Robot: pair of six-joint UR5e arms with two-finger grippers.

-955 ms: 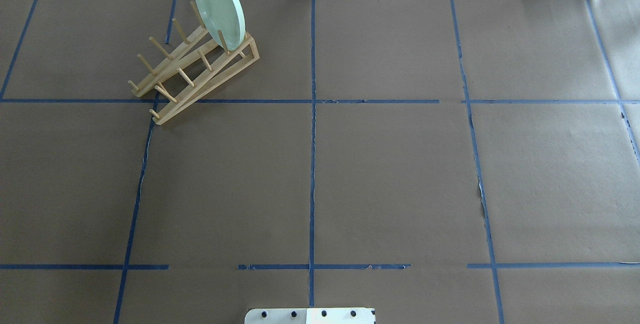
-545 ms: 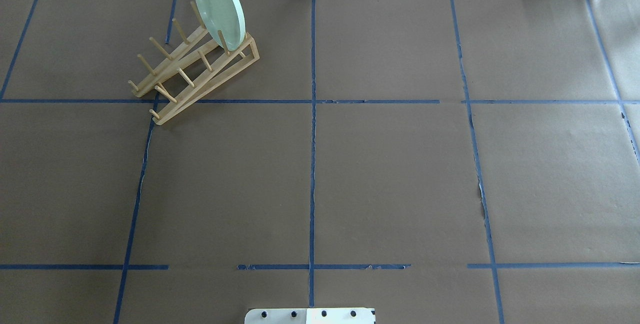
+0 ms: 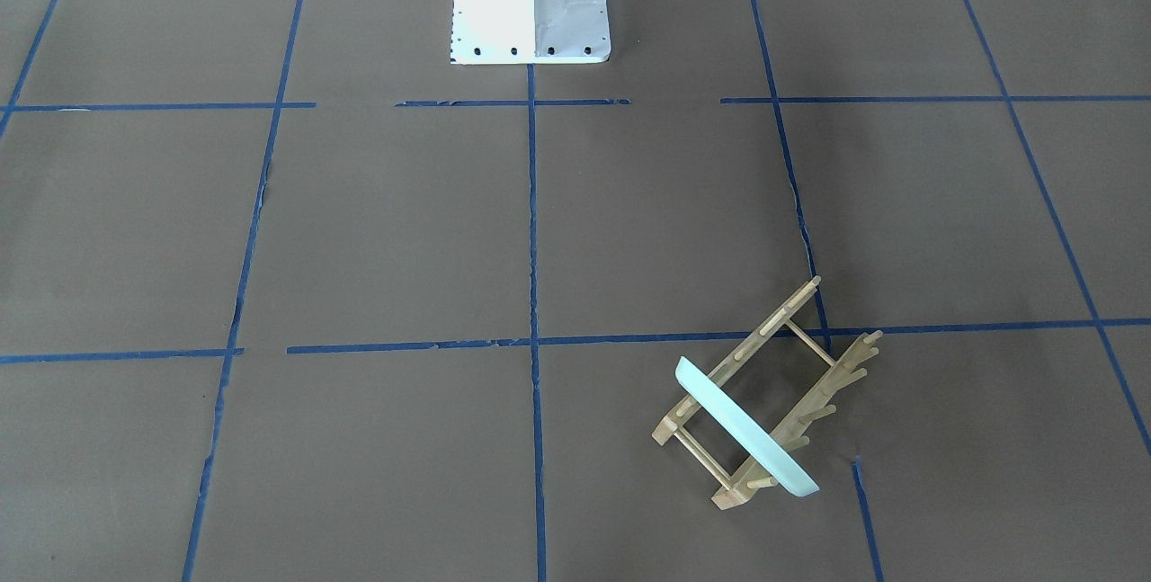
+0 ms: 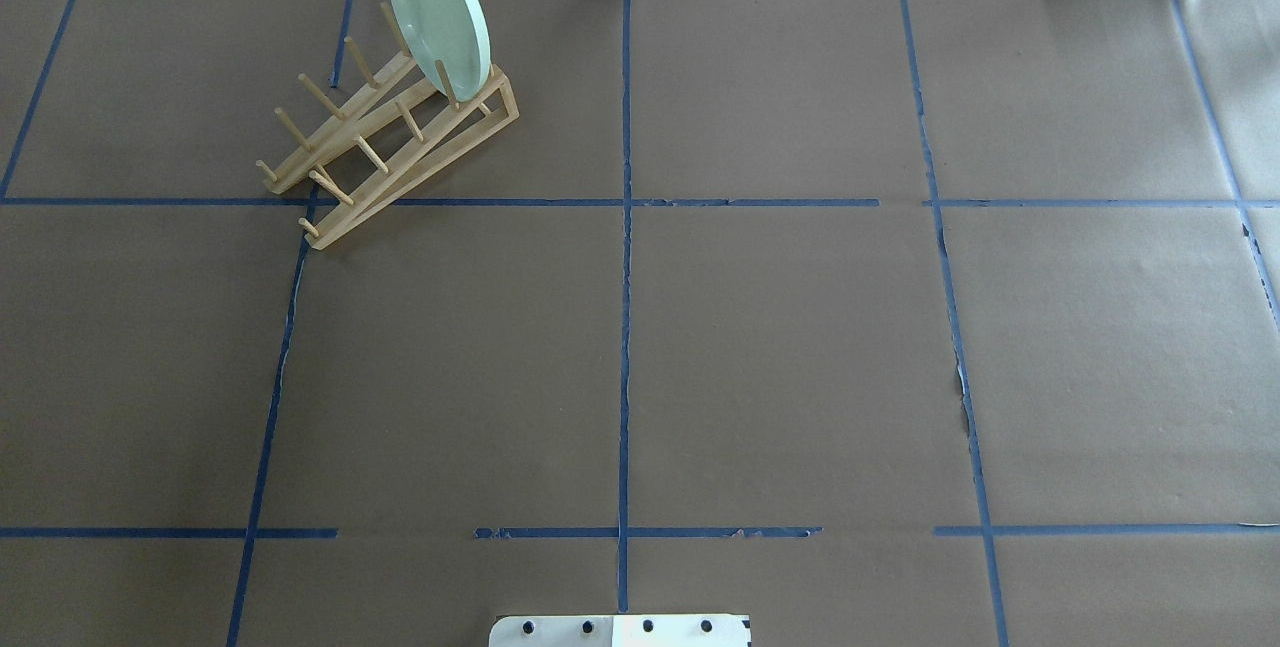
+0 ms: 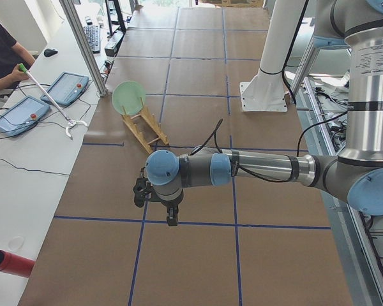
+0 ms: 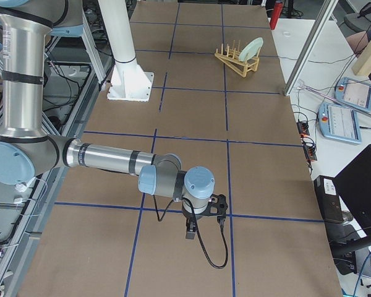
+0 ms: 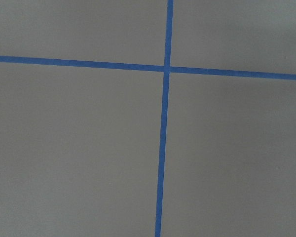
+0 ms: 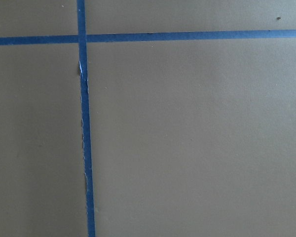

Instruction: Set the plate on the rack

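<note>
The pale mint-green plate (image 4: pixel 437 12) stands on edge between the pegs at the far end of the light-wood rack (image 4: pixel 400 142), at the table's far left. In the front-facing view the plate (image 3: pixel 746 429) sits across the rack (image 3: pixel 809 357) near the bottom right. No gripper touches it. My left gripper (image 5: pixel 140 191) shows only in the exterior left view, well short of the rack (image 5: pixel 145 127). My right gripper (image 6: pixel 217 205) shows only in the exterior right view, far from the plate (image 6: pixel 253 46). I cannot tell whether either is open or shut. Both wrist views show only brown paper and blue tape.
The robot's white base (image 3: pixel 530 6) stands at the table's near middle edge. Blue tape lines (image 4: pixel 625 227) grid the brown paper. Beside the table an operator (image 5: pixel 3 54) sits with tablets (image 5: pixel 67 88), and a red cylinder (image 5: pixel 13 263) lies there.
</note>
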